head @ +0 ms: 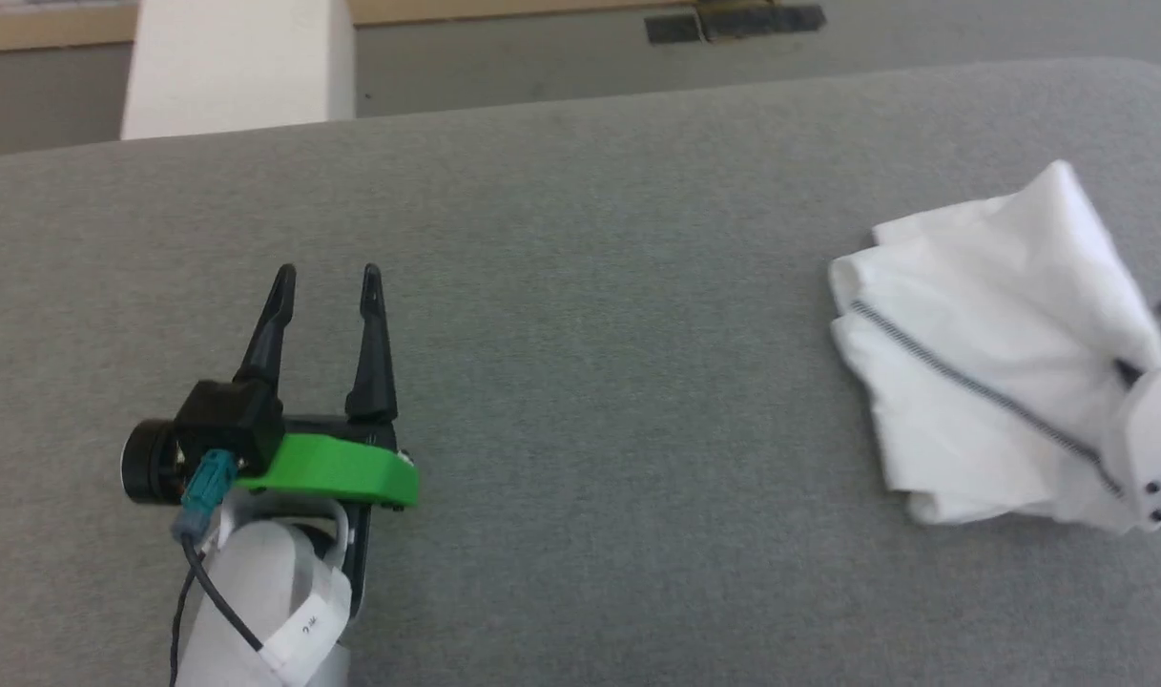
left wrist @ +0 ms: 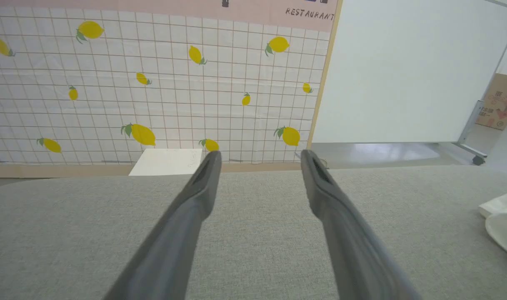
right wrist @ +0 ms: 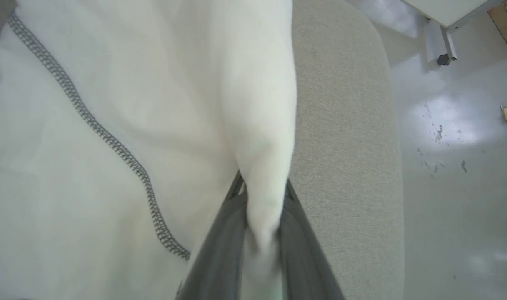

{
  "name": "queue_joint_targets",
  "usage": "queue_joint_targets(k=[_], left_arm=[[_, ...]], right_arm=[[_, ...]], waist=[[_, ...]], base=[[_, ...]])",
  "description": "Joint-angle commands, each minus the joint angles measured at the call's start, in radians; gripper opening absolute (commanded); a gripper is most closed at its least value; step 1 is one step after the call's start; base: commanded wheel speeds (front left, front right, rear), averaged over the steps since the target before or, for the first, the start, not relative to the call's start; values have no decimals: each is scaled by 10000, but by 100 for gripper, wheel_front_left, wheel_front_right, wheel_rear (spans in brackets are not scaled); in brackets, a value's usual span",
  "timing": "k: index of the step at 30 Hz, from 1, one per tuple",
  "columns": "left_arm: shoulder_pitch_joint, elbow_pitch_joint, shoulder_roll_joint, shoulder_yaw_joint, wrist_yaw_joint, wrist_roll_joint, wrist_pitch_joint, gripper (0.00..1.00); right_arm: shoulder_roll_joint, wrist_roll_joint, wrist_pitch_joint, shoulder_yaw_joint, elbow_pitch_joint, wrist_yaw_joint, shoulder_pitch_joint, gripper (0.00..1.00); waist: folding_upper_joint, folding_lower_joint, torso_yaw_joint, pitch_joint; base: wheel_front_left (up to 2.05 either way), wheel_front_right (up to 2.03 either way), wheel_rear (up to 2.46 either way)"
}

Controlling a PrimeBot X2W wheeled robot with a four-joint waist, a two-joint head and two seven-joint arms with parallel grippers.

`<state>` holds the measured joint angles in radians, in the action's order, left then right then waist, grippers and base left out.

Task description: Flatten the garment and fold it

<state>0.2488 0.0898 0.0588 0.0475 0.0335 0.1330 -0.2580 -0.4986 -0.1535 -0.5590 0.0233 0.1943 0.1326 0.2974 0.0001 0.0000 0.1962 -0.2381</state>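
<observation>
Pinching garment (right wrist: 111,104) in right fingers (right wrist: 218,250), RESTAURANT lettering (left wrist: 309,13)

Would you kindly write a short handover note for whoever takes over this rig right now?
Left gripper: open, empty, over the left part of the table, apart from the garment.
Right gripper: shut on a bunched fold of the garment, near the table's right end.
Garment: folded into a compact bundle, grey seam showing, not flat.
Done: one grasp taken.
Left: set it down, then let go.
</observation>
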Motion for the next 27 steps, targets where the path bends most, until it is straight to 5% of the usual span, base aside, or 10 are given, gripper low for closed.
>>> queue_joint_targets(k=[1,11,24,26,27], left_arm=[[290,-42,105,12,10,-178,-38,100],[1244,-596,620,288,50,-655,507,100],[1584,-1110,973,454,45,-820,1106,100],[1542,-1066,950,456,16,-775,1041,100],[1508,-1022,926,453,-11,-746,979,100]], right_arm=[[-214,31,211,-97,252,-19,379,0],[-750,1006,1609,-1060,2685,-19,2395,0],[-423,3188,3359,-2499,5453,-19,4472,0],[-423,3476,3720,-2739,5693,-19,4667,100],[-417,3595,3901,-2883,5838,-19,4747,100]], waist=[[-1,0,941,-953],[-1,0,1918,-2475],[-1,0,1642,-3131],[-1,0,1527,-3029],[-1,0,1460,-2940]], base=[[0,0,0],[0,0,0],[0,0,0],[0,0,0],[0,0,0]])
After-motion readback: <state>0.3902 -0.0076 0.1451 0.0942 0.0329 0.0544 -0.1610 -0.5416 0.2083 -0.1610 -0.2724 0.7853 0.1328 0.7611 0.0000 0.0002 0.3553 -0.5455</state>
